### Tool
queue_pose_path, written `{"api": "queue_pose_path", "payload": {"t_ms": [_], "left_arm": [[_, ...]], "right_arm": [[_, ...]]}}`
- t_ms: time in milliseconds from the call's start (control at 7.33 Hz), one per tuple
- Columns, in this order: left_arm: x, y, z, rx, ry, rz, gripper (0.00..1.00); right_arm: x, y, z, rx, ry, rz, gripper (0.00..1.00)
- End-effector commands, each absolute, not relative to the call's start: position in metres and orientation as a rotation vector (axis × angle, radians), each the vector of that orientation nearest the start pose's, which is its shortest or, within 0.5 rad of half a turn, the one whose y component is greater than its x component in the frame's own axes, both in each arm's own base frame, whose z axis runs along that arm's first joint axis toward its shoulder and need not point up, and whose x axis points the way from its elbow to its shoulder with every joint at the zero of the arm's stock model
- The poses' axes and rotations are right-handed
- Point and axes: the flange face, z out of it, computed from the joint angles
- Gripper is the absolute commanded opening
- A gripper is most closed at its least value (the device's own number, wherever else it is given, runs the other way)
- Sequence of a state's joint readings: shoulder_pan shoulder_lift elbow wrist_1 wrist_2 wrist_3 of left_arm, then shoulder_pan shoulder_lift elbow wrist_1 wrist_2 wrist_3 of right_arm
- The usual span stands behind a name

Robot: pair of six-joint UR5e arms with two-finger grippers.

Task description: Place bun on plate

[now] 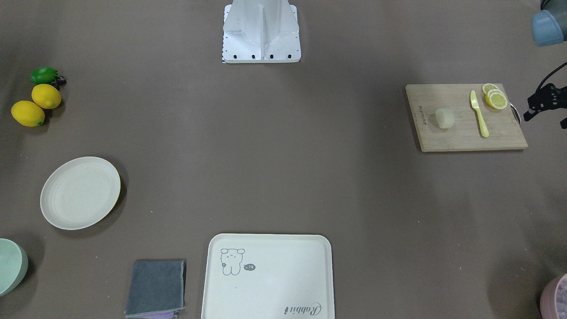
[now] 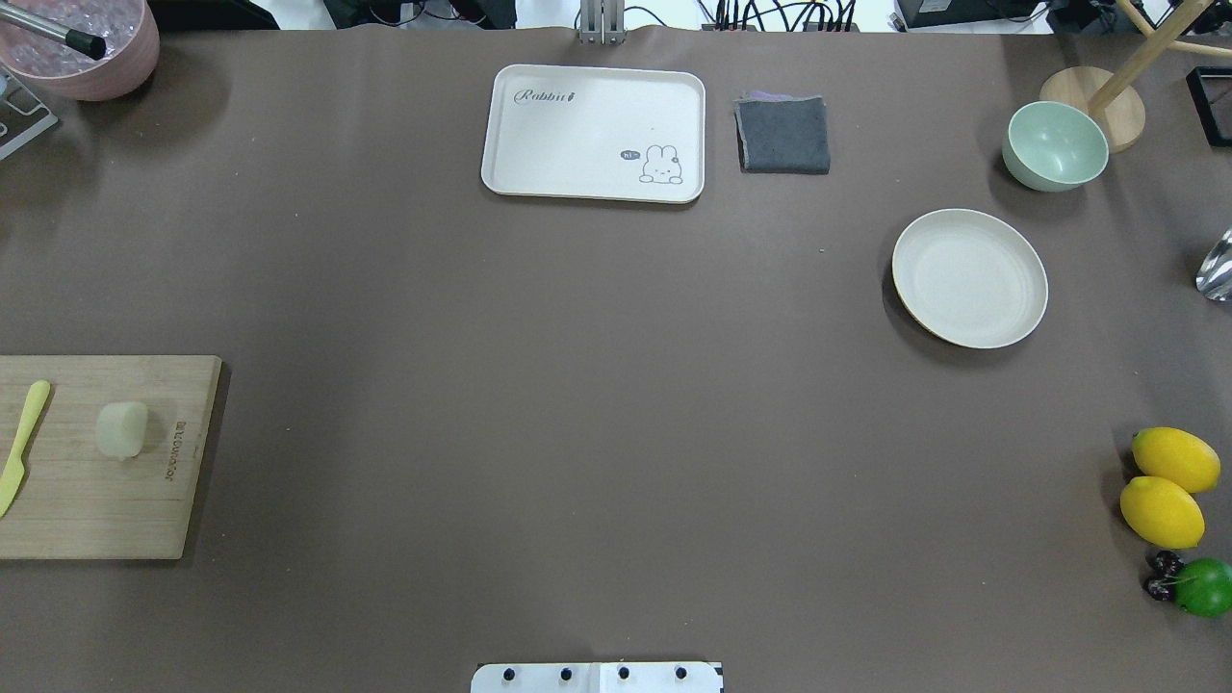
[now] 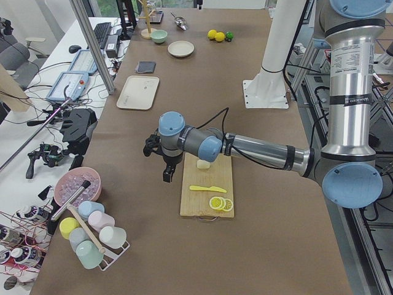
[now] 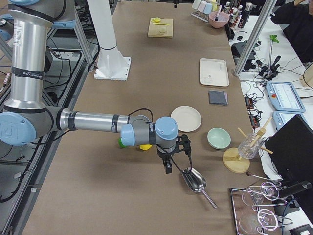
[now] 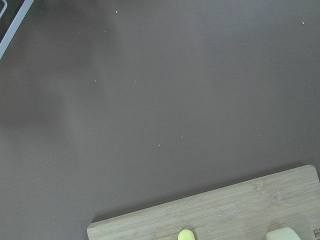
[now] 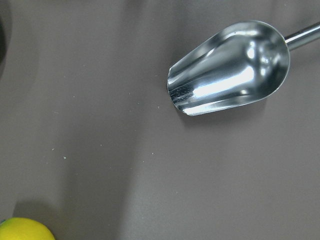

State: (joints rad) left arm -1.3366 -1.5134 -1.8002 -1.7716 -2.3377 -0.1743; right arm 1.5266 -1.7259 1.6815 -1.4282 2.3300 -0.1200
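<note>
Finds the small, smooth, pale cream-white rounded bun (image 1: pixel 444 118) lying on the light wooden cutting board (image 1: pixel 460 139) at the left end of the brown desk (image 1: pixel 283 155), beside a yellow plastic knife (image 1: pixel 479 116) and yellow lemon slices (image 1: pixel 495 98), well apart from the round, plain cream-white shallow plate (image 1: pixel 80 193) at the right end. Shows the left tool (image 3: pixel 164 171) hanging just beside the board, clear of the bun, and the right tool (image 4: pixel 168 165) near a shiny metal scoop (image 4: pixel 195 180). Both tools stand wide open.
</note>
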Motion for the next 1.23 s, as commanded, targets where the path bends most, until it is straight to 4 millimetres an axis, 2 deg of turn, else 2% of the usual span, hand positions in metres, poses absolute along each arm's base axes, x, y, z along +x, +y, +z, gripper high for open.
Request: {"api": "queue_pose_path", "payload": {"t_ms": [0,409,682,818,955,1091], "left_arm": [[0.049,-0.483,0.552,0.192,0.813,0.197,0.97],[0.047,-0.481,0.555,0.188,0.810,0.191,0.97],[0.046,-0.481,0.556,0.186,0.810,0.189,0.97],[0.045,-0.474,0.561,0.175,0.810,0.186,0.97],[0.044,-0.471,0.564,0.179,0.810,0.188,0.97],[0.044,-0.469,0.565,0.186,0.812,0.190,0.97]], "right_arm": [[0.042,-0.436,0.660,0.147,-0.757,-0.212,1.00],[0.039,-0.438,0.680,0.209,-0.766,-0.241,1.00],[0.026,-0.437,0.672,0.201,-0.869,-0.245,1.00],[0.014,-0.439,0.667,0.199,-0.876,-0.271,1.00],[-0.009,-0.464,0.647,0.187,-0.889,-0.248,1.00],[-0.045,-0.486,0.623,0.116,-0.903,-0.128,0.97]]}}
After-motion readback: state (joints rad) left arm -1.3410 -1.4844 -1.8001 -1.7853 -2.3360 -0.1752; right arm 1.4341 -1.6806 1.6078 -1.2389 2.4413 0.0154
